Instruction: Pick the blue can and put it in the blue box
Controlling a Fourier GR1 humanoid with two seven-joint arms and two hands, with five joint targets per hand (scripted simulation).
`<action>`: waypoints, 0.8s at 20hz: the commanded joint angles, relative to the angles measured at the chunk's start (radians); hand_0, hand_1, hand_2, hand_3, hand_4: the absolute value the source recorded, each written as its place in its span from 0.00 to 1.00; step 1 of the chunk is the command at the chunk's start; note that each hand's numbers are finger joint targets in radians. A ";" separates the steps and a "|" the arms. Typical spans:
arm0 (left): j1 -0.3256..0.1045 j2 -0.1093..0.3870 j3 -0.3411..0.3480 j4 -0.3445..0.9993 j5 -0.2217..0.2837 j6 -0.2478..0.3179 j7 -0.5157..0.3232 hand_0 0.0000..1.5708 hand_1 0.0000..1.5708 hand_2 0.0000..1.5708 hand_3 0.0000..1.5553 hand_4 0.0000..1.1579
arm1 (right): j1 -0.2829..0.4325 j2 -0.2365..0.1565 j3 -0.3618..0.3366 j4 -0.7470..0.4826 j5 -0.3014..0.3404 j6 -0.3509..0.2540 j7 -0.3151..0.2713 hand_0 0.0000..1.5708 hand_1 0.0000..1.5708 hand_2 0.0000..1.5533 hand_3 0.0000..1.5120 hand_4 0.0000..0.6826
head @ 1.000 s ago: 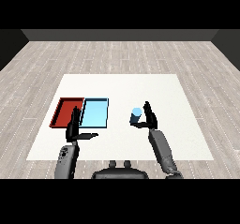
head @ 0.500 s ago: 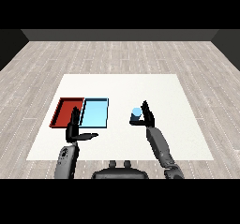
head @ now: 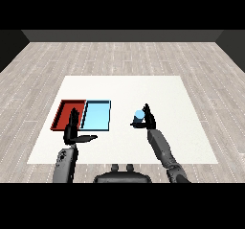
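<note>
The white tabletop stands on a floor of grey wooden planks. On its left part two trays lie side by side, touching each other: the red tray at the outer side and the light blue tray just beside it, toward the middle. Both lie flat on the tabletop.

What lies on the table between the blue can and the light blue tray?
In the head view, only bare white table lies between the blue can, standing beside the right hand, and the light blue tray.
</note>
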 commanded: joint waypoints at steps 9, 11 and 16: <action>0.036 -0.017 -0.011 0.047 -0.015 0.001 -0.096 0.00 0.00 0.00 0.00 0.00 | -0.093 0.003 0.033 0.117 -0.038 -0.029 -0.013 0.00 0.00 0.00 0.00 0.00; 0.011 -0.031 -0.035 -0.003 -0.022 0.017 -0.025 0.00 0.00 0.00 0.00 0.00 | -0.034 0.003 0.021 0.090 -0.014 -0.001 -0.035 0.00 0.00 0.00 0.00 0.00; 0.012 -0.047 -0.043 0.018 -0.035 0.037 -0.022 0.00 0.00 0.00 0.00 0.00 | -0.050 -0.009 -0.011 0.012 -0.031 -0.037 0.049 0.00 0.00 0.00 0.00 0.00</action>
